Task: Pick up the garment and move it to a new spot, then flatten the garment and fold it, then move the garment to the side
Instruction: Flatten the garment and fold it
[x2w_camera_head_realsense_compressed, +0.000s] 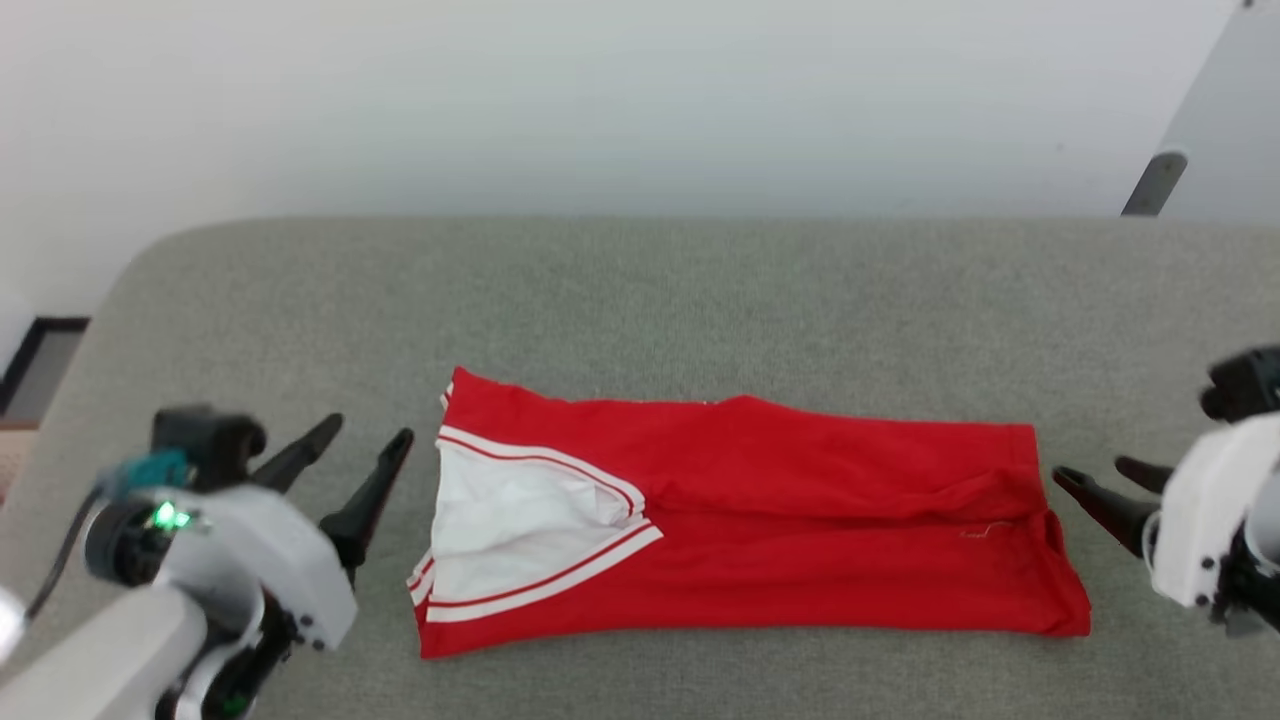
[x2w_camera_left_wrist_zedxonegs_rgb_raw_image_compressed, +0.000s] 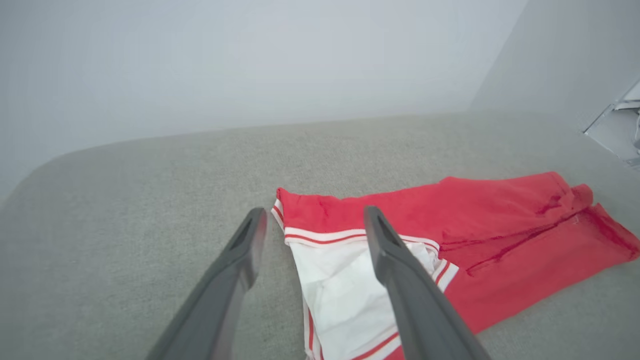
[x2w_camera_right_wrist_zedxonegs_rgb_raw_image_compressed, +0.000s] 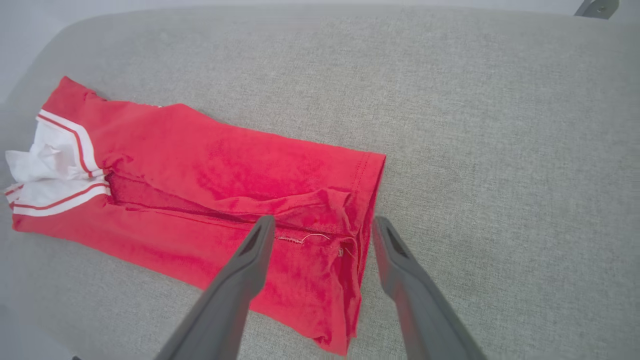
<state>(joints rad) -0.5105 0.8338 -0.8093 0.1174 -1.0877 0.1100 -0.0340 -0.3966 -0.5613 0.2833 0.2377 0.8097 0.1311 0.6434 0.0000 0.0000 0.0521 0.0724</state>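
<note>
- A pale, blank wall (x2w_camera_head_realsense_compressed: 600, 100) backs a broad grey cloth-covered surface (x2w_camera_head_realsense_compressed: 640, 300) with rounded corners.
- The garment (x2w_camera_head_realsense_compressed: 800, 520) lies flat on that surface, a little toward 6 o'clock of the head view's centre. It is folded into a long red band running from 9 to 3 o'clock, with two flaps meeting in a crease along its length.
- The left gripper (x2w_camera_head_realsense_compressed: 370, 428) comes in from 8 o'clock, just beside the band's 9 o'clock end, with its fingers spread wide and nothing between them.
- The right gripper (x2w_camera_head_realsense_compressed: 1090, 468) sits at 3 o'clock, just off the other short end, equally spread and empty.
- The cloth looks like a light, limp knit. Lifted by one layer it would likely sag and fall open, and the rough surface should keep it from sliding much. The safest hold is probably a pinch through all layers at the corners of each short end, both ends together.
- A white panel (x2w_camera_head_realsense_compressed: 510, 520) edged with striped trim (x2w_camera_head_realsense_compressed: 545, 577) marks the 9 o'clock end.
- The left wrist view looks down that panel and brings out its wrinkles.
- The right wrist view gives the stitched hem (x2w_camera_right_wrist_zedxonegs_rgb_raw_image_compressed: 369, 180) and a loose thread (x2w_camera_right_wrist_zedxonegs_rgb_raw_image_compressed: 305, 239) at the crease.
- The head view sets both grippers against the whole band.
</note>
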